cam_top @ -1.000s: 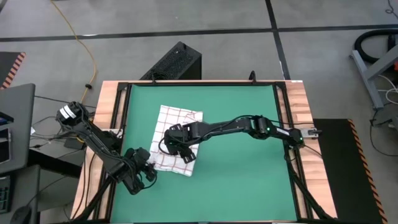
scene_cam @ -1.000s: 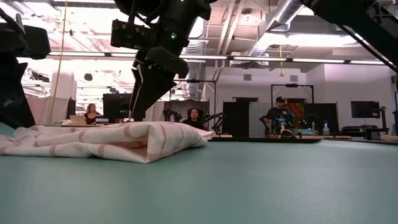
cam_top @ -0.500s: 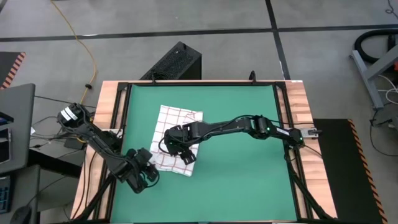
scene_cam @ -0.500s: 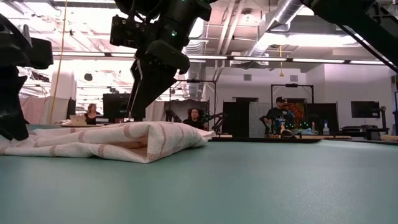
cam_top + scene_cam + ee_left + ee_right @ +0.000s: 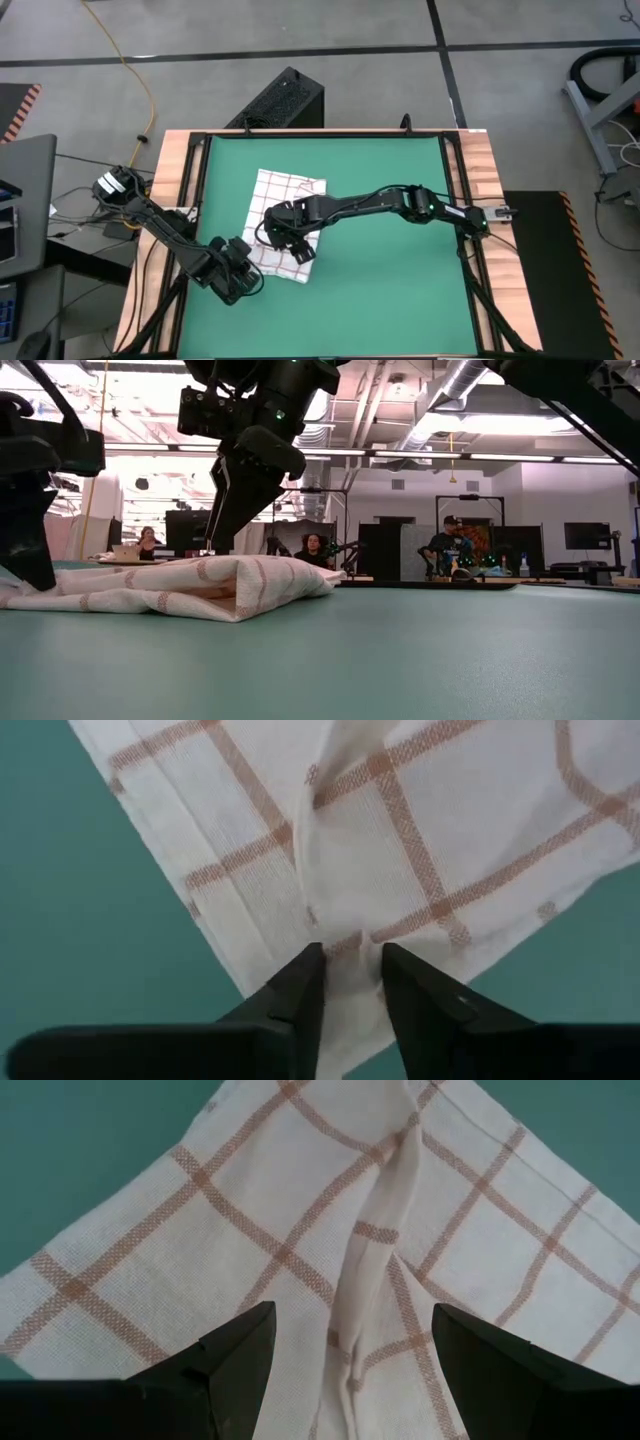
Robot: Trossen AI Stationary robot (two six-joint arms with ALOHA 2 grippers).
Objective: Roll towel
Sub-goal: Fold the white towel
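Green mat [image 5: 380,200] covers the table, and on its left half lies the towel [image 5: 285,205], white with a thin red check, already loosely folded with a soft ridge running through it. At the towel's near left corner the left hand [image 5: 243,280] is down on the cloth, its fingers [image 5: 300,982] drawn close together with a small pleat of the hem pinched between them; whether that pinch is firm I cannot tell. Further right, the right hand [image 5: 283,232] hovers over the towel's middle, its fingers [image 5: 240,1350] spread wide with nothing between them, straddling the ridge. For a tidy roll, the left hand should make sure it has caught every layer at the edge, then turn the cloth over itself evenly, while the right hand presses the middle flat, so the fabric neither drags across the mat nor bunches.
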